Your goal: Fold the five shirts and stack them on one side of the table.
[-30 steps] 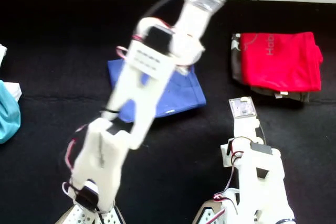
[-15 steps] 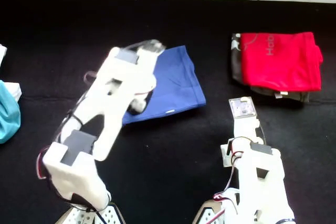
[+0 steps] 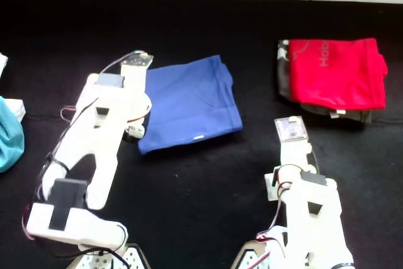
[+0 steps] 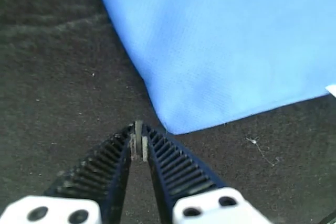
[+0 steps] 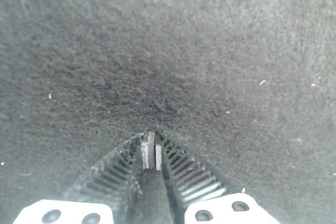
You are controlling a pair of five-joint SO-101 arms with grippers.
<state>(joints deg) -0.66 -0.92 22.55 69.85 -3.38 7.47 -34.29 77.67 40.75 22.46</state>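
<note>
Left tool (image 4: 138,140) now down beside a corner of the blue shirt (image 4: 231,45), tips together, empty; right tool (image 5: 150,150) together over the desk (image 5: 173,51).

Bare black felt tabletop (image 3: 252,174) lies open between the folded blue fabric shirt (image 3: 189,102) and the red-topped folded shirt stack (image 3: 334,74). Crumpled teal cloth (image 3: 9,133) occupies the left edge.

Matt blue cloth shirt (image 3: 189,102), fuzzy black table cover (image 3: 208,206)
</note>
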